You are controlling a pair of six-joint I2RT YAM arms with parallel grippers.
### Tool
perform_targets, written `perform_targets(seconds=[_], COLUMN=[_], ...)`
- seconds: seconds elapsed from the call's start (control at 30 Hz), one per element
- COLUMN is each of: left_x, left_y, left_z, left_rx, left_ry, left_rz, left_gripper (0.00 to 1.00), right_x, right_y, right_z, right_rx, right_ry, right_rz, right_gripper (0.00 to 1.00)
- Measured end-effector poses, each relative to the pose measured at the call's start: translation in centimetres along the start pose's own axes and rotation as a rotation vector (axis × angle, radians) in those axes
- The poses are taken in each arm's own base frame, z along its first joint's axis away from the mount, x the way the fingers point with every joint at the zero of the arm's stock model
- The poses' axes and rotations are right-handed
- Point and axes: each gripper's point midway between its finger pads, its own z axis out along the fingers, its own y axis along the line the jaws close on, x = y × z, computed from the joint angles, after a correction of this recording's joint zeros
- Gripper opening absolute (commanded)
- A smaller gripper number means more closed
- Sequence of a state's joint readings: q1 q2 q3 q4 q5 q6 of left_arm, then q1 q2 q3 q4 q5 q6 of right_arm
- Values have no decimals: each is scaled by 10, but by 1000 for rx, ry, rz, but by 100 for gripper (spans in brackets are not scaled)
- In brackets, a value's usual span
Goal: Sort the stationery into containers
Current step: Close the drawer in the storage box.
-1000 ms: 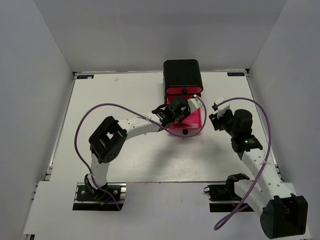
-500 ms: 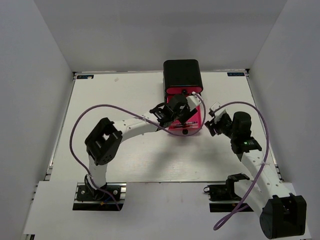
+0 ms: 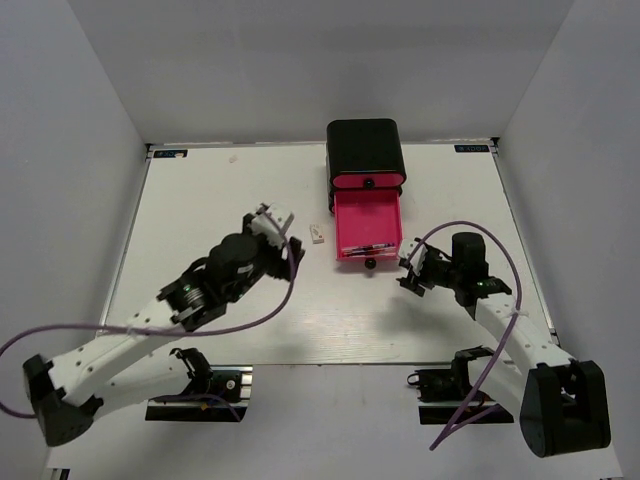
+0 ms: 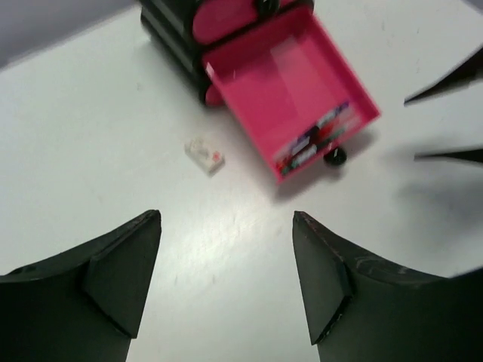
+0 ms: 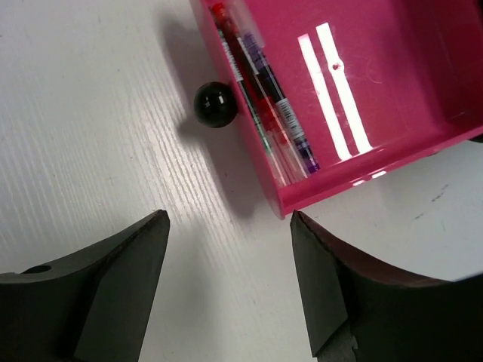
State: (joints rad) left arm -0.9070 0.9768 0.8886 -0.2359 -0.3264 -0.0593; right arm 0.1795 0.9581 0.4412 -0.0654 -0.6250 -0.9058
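Observation:
The black cabinet stands at the table's far middle. Its lowest pink drawer is pulled out, and thin dark and red-marked pens lie along its front wall, also seen close up as pens behind the black knob. A tiny white eraser block rests on the table left of the drawer. My left gripper is open and empty, left of the block. My right gripper is open and empty, just off the drawer's front right corner.
A shut pink drawer front with a knob sits above the open one. White walls enclose the table on three sides. Purple cables loop from both arms; the left arm's cable trails across the near left of the table.
My left gripper has opened and drawn back from above the drawer to the near left. The right gripper has opened wider and come nearer, to the drawer's front corner.

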Motion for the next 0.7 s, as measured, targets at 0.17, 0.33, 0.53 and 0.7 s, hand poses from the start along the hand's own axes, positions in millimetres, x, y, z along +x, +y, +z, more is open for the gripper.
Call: perform_targets(seconds=[0.17, 0.33, 0.53, 0.7], left_x=[41, 50, 61, 64], left_y=[19, 33, 36, 35], left_z=[-53, -85, -85, -84], left_rx=[-11, -26, -45, -45], left_ry=[49, -23, 2, 13], left_rz=[-56, -108, -108, -107], left_gripper=[88, 91, 91, 92], right_x=[10, 13, 7, -1], right_y=[7, 6, -3, -12], right_z=[10, 19, 24, 29], right_rx=[-50, -77, -66, -49], right_ry=[23, 43, 37, 23], right_rz=[-23, -35, -79, -127], right_gripper=[72, 72, 72, 72])
